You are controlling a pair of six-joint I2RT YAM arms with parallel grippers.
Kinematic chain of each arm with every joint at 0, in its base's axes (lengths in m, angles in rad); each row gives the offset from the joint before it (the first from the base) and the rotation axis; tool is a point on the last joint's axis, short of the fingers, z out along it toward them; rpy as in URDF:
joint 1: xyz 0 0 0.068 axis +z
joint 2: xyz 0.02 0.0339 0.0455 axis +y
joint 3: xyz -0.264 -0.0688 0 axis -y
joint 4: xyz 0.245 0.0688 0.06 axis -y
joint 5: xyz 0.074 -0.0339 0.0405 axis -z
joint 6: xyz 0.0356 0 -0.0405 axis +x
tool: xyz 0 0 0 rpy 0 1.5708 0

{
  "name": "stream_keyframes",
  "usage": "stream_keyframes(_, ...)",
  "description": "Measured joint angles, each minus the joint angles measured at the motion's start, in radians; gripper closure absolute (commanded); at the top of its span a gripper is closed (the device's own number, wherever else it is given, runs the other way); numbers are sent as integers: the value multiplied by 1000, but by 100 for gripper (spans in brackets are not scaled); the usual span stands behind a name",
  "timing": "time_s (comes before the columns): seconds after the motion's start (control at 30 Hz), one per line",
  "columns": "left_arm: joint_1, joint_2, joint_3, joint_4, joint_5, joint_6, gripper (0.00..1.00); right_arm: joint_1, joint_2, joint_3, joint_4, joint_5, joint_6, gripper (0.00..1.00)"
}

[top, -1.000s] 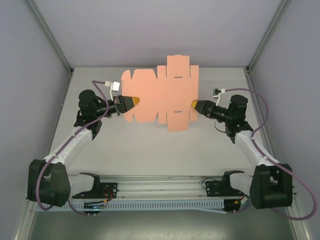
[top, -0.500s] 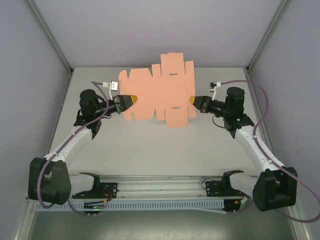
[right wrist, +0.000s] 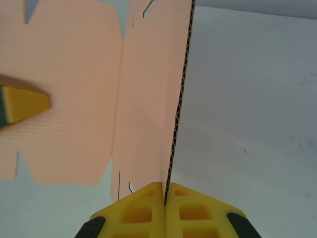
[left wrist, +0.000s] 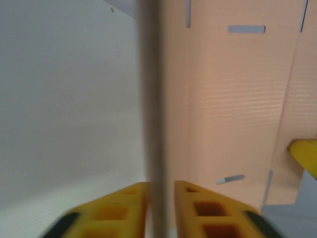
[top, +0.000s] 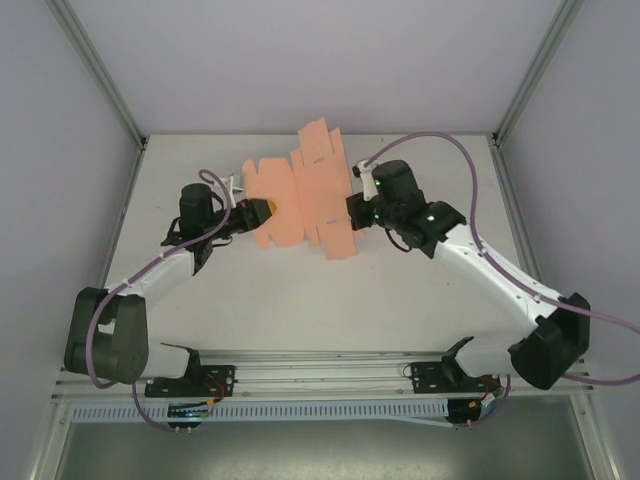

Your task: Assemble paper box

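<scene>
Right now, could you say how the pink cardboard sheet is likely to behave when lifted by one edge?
The die-cut cardboard sheet is probably stiff: fluting shows along its cut edge, and the panel pinched in the right tool looks flat. It likely hinges at its score lines, where one panel angles away. Probably light, being thin.

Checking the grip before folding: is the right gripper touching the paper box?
Touching. In the right wrist view the right gripper has its yellow jaws closed on the corrugated edge of the paper box, no gap either side.
</scene>
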Motion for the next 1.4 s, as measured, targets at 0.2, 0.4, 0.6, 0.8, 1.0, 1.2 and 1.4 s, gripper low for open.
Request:
stream_keyframes(0.2,-28,-2,-63,-61,-25,38,10,13,53,4,-64,117,-122,100)
stream_keyframes(0.4,-28,-2,-134,-165,-63,67,2,16,84,-50,-53,175,-354,100)
stream_keyframes(0.6,-28,-2,-146,-213,-66,79,2,28,140,-111,64,285,-602,100)
stream_keyframes(0.8,-28,-1,-132,-220,-66,79,2,86,206,-234,284,439,-927,100)
stream_keyframes(1.0,-28,1,-55,-241,-62,79,2,129,275,-370,596,579,-1192,100)
stream_keyframes(1.2,-28,69,137,-296,-56,94,2,179,389,-467,1028,675,-1462,100)
stream_keyframes(1.4,-28,179,326,-335,-35,118,2,196,411,-476,1138,687,-1517,100)
